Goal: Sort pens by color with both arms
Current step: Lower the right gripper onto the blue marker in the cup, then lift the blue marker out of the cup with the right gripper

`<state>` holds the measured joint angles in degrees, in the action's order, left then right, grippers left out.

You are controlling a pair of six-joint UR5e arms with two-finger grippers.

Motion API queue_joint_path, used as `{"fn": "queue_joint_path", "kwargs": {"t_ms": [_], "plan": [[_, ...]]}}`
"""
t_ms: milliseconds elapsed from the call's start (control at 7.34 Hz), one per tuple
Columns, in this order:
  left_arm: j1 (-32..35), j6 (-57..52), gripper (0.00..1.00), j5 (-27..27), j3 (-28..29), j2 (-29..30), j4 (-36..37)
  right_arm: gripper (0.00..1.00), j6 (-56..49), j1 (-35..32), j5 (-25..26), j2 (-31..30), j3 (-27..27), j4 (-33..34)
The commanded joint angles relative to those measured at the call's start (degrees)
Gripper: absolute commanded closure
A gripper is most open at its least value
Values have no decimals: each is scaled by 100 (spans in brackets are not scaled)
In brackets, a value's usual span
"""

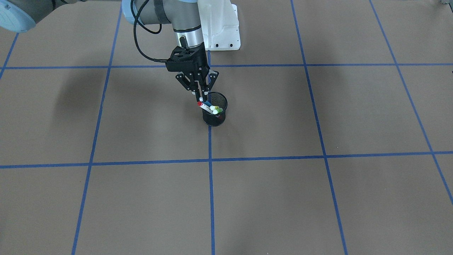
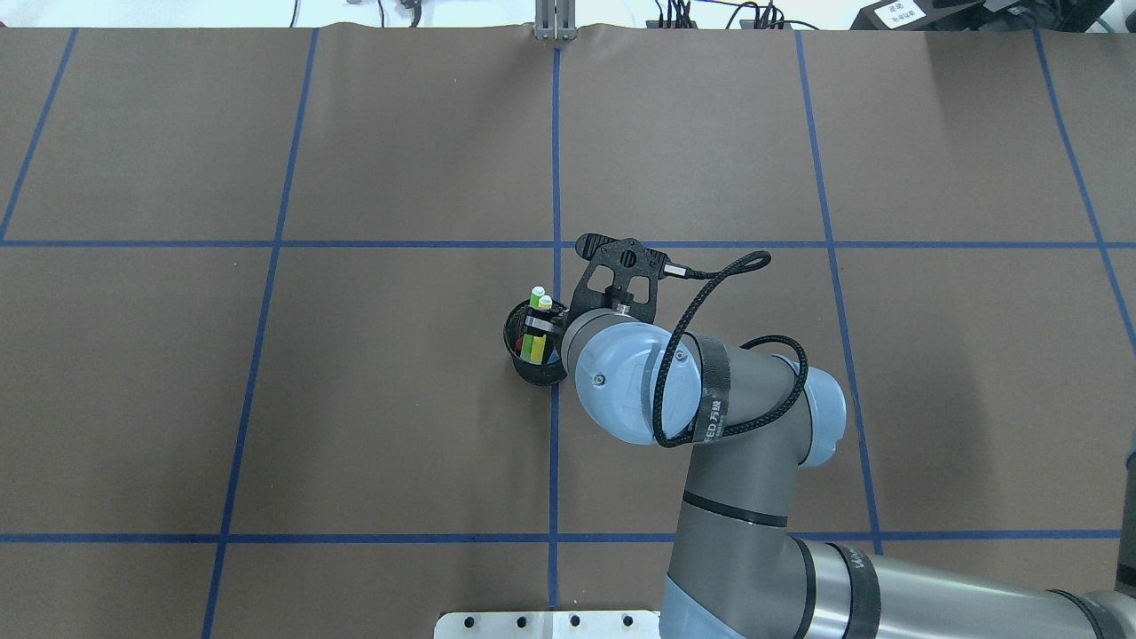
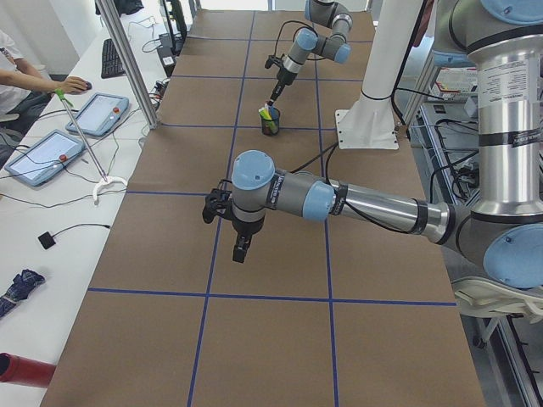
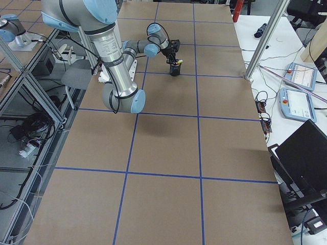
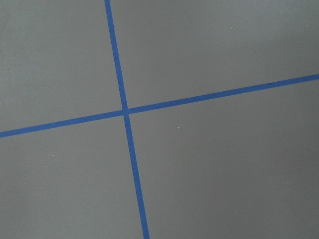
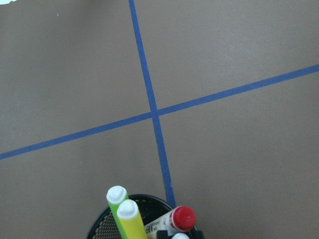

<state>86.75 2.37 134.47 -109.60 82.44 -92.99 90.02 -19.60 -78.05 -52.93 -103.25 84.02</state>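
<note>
A black mesh cup (image 1: 214,114) stands on the centre tape line and holds the pens. The white pen with a red end (image 1: 200,104) leans toward the robot's right. The light green pen (image 2: 536,298) and the yellow pen (image 2: 544,305) stick out side by side. The blue pen does not show clearly. My right gripper (image 1: 200,98) hangs over the cup's rim with its fingers drawn together on a small white pen tip just above the red end. My left gripper (image 3: 242,250) hovers over bare table far from the cup; whether it is open or shut cannot be told.
Brown paper with a grid of blue tape (image 1: 210,161) covers the table. The white pedestal base (image 1: 223,32) stands behind the cup. A post (image 3: 127,59), tablets (image 3: 51,153) and a person's hand are on the side bench beyond the table's edge.
</note>
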Motion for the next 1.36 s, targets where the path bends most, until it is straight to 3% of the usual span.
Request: {"fn": "queue_joint_path", "kwargs": {"t_ms": [0, 272, 545, 817, 1225], "plan": [[0, 0, 0, 0, 0, 0, 0, 100, 7, 0, 0, 11, -19, -9], [0, 0, 0, 0, -9, 0, 0, 100, 7, -26, 0, 2, -237, 61], [0, 0, 0, 0, -36, 0, 0, 100, -10, -96, -17, 2, -982, 891], [0, 0, 0, 0, -36, 0, 0, 100, -19, -271, -52, 19, -1293, 1090], [0, 167, 0, 9, -44, 0, 0, 100, -588, -1009, -824, 63, -1593, 1503]]}}
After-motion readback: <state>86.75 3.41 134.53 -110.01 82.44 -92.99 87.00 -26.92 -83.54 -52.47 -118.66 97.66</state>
